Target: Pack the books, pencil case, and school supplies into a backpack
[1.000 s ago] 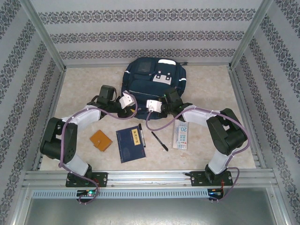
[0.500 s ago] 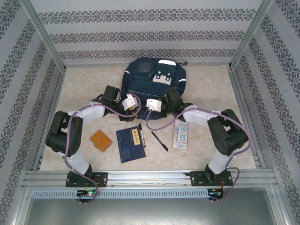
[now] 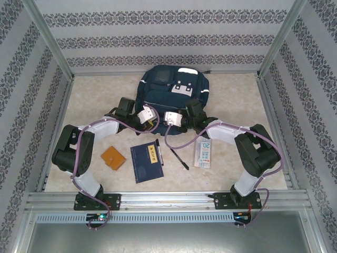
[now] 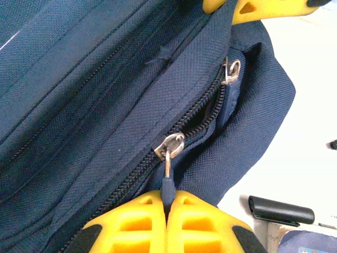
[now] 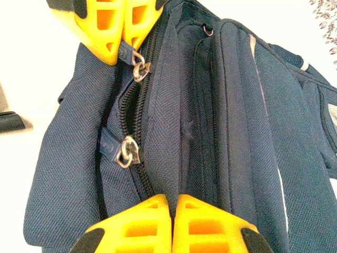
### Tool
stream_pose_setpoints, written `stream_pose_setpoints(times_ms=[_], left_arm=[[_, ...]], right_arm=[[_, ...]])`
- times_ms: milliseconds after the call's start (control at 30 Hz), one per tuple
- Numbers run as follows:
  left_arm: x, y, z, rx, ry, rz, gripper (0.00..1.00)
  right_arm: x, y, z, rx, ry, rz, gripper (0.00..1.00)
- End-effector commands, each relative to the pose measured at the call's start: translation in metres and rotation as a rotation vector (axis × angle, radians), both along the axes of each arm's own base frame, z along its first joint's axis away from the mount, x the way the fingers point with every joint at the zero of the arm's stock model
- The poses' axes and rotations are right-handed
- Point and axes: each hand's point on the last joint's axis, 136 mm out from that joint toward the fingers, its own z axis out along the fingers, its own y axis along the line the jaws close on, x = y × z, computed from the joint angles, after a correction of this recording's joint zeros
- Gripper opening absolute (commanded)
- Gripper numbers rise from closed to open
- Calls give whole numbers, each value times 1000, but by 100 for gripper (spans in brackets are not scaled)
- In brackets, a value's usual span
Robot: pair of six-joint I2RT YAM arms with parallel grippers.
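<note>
Evidently the opening stage. Left hand (image 4: 167,203) is clamped on the zip tab (image 4: 167,184) of the backpack (image 3: 174,87), placed to draw it along. Right hand (image 5: 171,203) is pinched shut, apparently on a fold beside the zip, bracing the cloth. Book (image 3: 147,163), booklet (image 3: 113,157), pens (image 3: 179,158) and pencil case (image 3: 204,153) lie on the desk (image 3: 95,95) nearer the arm bases, with bare desk either side of the backpack.

Left gripper (image 4: 167,199), right gripper (image 5: 171,201) both pinched closed.
</note>
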Motion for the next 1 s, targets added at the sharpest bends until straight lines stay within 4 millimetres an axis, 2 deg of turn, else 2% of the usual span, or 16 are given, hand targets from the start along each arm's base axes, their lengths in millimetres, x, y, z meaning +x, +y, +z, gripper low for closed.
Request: stream_pose_setpoints(times_ms=[0,200,267,433,533,633,667,700,733,833,967], left_arm=[[4,-1,27,-77,-61,2,0],[15,26,35,-154,2,119,0],[17,39,30,-128,5,163,0],[23,80,3,59,7,285,0],[29,96,0,79,16,342,0],[20,77,11,7,8,240,0],[18,70,16,-26,3,222,0],[16,62,23,-63,-11,205,0],[14,53,29,-95,-15,191,0],[3,27,40,-172,-14,130,0],[-7,5,50,-227,-9,80,0]], right_arm=[[-5,1,17,15,-60,45,0],[1,-16,11,-16,-64,15,0],[4,-23,9,-31,-70,3,0],[7,-32,14,-31,-82,-15,0],[5,-36,13,-48,-83,-8,0],[-2,-34,19,6,-45,13,0],[-4,-31,22,29,-27,17,11],[-8,-25,27,65,-11,28,25],[-11,-17,35,115,1,42,33],[-17,3,50,214,48,59,45],[-15,26,49,245,98,42,57]])
